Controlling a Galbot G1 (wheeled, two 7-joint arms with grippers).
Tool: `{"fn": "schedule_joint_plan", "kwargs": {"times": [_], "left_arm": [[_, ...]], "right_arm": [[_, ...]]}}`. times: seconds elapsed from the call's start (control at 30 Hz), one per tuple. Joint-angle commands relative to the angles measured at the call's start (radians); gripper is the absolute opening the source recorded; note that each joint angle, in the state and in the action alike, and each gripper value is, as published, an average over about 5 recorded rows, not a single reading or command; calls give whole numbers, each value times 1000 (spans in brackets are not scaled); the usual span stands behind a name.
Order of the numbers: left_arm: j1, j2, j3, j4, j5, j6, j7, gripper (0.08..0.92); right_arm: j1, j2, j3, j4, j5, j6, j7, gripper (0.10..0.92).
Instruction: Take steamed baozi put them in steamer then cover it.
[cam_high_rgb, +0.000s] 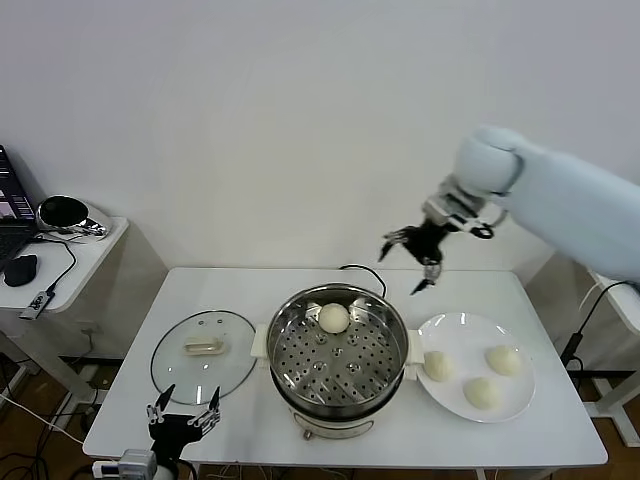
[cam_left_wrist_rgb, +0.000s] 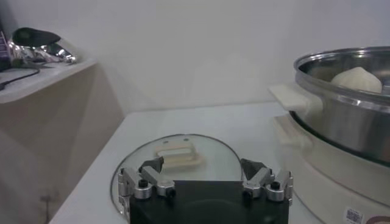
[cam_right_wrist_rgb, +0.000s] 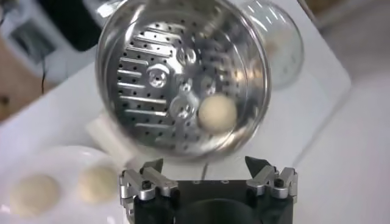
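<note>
Head view, nearest edge first: the left gripper (cam_high_rgb: 184, 417) sits at the lower left of the frame over the front edge of the white worktop (cam_high_rgb: 250, 440), its fingers spread and grasping nothing. Just beyond it the cover (cam_high_rgb: 204, 356), a clear glass lid with a cream handle, lies flat on the worktop, left of and just beside the steamer (cam_high_rgb: 338, 362). The steamer stands at the centre of the frame, uncovered, with one steamed baozi (cam_high_rgb: 333, 318) resting on the far part of its perforated tray. To the right, touching or nearly touching the steamer's side handle, a white plate (cam_high_rgb: 452, 329) carries three more buns (cam_high_rgb: 483, 392). Farther back, in the upper right of the frame, the right gripper (cam_high_rgb: 420, 261) hangs in the air above the far rim of the steamer, fingers released and empty. At far left stands a side table (cam_high_rgb: 70, 262).
</note>
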Motion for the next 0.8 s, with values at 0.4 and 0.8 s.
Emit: {"fn": "schedule_joint_plan", "kwargs": {"times": [0.4, 0.8], "left_arm": [[4, 20, 12, 21, -3, 11, 8, 823], [2, 13, 6, 65, 9, 11, 8, 823]], "right_arm": [[-616, -194, 470, 118, -260, -506, 93, 823], [-665, -27, 444, -23, -365, -420, 93, 823]]}}
